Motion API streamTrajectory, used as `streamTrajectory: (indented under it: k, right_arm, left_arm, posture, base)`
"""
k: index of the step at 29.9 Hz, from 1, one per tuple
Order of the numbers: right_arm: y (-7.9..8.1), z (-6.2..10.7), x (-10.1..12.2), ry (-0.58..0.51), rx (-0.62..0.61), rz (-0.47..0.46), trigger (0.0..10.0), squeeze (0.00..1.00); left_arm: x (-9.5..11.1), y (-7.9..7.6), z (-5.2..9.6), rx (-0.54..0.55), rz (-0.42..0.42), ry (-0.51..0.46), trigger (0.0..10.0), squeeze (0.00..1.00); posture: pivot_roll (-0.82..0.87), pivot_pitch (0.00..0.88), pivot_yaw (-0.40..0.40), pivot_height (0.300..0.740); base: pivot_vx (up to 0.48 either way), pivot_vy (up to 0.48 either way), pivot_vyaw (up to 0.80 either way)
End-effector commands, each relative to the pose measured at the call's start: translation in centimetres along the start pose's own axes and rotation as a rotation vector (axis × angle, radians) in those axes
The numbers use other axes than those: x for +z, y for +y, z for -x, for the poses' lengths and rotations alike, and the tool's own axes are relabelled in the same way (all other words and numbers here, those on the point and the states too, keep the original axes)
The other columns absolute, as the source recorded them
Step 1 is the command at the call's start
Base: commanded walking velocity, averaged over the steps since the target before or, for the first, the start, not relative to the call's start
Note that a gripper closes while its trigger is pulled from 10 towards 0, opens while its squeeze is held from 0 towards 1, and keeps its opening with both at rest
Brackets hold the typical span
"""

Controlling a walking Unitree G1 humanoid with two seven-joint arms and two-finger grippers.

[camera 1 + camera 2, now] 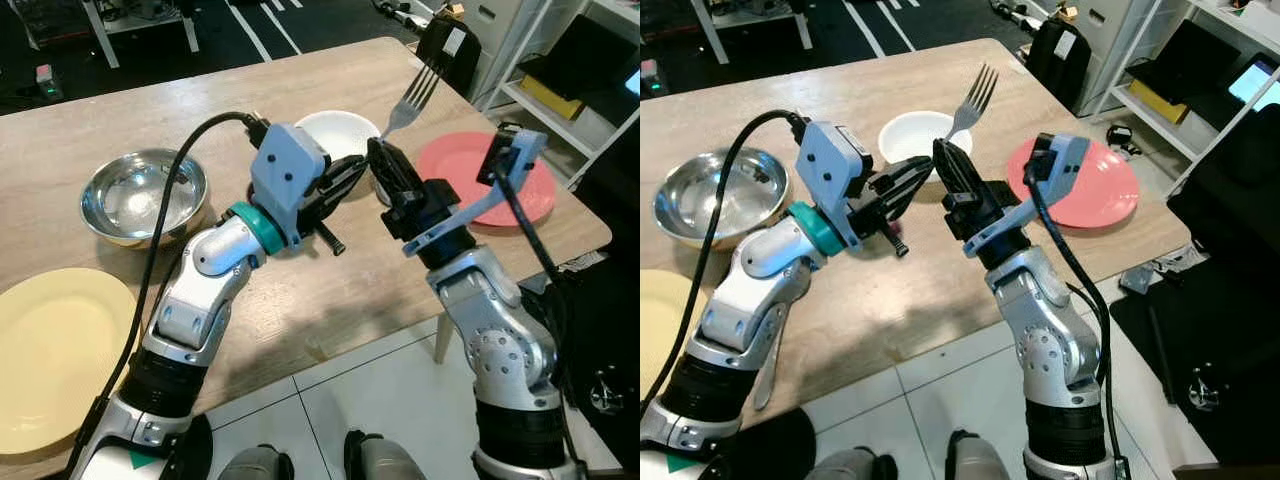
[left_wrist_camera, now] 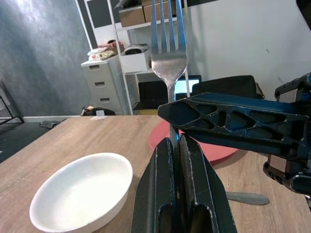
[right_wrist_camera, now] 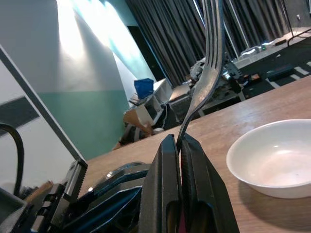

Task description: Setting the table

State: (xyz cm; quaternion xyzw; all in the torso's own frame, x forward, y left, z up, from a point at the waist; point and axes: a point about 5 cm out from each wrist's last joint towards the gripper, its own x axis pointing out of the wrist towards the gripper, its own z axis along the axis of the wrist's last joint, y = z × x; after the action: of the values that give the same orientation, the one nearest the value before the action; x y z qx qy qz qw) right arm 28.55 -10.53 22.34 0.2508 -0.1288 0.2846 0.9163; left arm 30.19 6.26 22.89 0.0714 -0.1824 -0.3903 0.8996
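A silver fork [image 1: 418, 92] stands upright over the wooden table [image 1: 100, 110], tines up, just right of a small white bowl [image 1: 335, 130]. My right gripper [image 1: 380, 155] comes up from below and is shut on the fork's handle [image 3: 206, 82]. My left gripper [image 1: 362, 172] reaches in from the left. Its fingers [image 2: 160, 184] are pressed together with the lower handle [image 2: 171, 133] entering between their tips. Right of both grippers lies a red plate [image 1: 450, 160].
A steel bowl [image 1: 140, 200] sits at the left and a yellow plate [image 1: 55, 350] at the near left corner. A grey utensil handle [image 2: 245, 198] lies on the table by the red plate. White shelving [image 1: 560, 60] stands beyond the table's right edge.
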Motion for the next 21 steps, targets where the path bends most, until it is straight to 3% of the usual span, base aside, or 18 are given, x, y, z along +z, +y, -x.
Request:
streamTrajectory:
  k: [1, 13, 14, 19, 20, 21]
  right_arm:
    - [-0.6, 0.2, -0.8, 0.046, -0.026, 0.018, 0.0, 0.00]
    - [-0.8, 0.0, -0.8, 0.052, -0.032, 0.033, 0.0, 0.00]
    - [-1.0, 0.0, -0.6, 0.043, -0.043, 0.030, 0.0, 0.00]
    - [-1.3, -0.1, -0.4, 0.026, -0.061, 0.021, 0.0, 0.00]
    - [-1.5, -0.1, -0.4, 0.017, -0.078, 0.019, 0.0, 0.00]
    - [-1.6, -0.1, -0.3, 0.011, -0.090, 0.018, 0.0, 0.00]
  left_arm:
    - [0.8, 0.2, -0.2, 0.016, -0.023, -0.044, 10.0, 0.00]
    - [0.2, -0.1, -0.2, 0.032, -0.037, -0.009, 10.0, 0.00]
    - [0.1, -0.1, -0.1, 0.032, -0.012, -0.007, 10.0, 1.00]
    - [0.0, -0.1, 0.0, 0.040, 0.015, -0.010, 10.0, 1.00]
    - [0.2, 0.2, 0.1, 0.064, 0.015, -0.012, 10.0, 0.93]
    - [0.4, 0.4, 0.3, 0.081, 0.015, -0.014, 10.0, 0.93]
  posture:
    - [0.00, 0.012, 0.045, 0.740]
    - [0.01, 0.024, 0.041, 0.740]
    - [0.01, 0.024, 0.041, 0.740]
    - [0.01, 0.028, 0.041, 0.740]
    - [0.01, 0.032, 0.045, 0.740]
    - [0.01, 0.032, 0.045, 0.740]
  base:
    - [0.000, 0.000, 0.00]
    - [0.000, 0.000, 0.00]
    - [0.000, 0.000, 0.00]
    - [0.000, 0.000, 0.00]
    - [0.000, 0.000, 0.00]
    - [0.000, 0.000, 0.00]
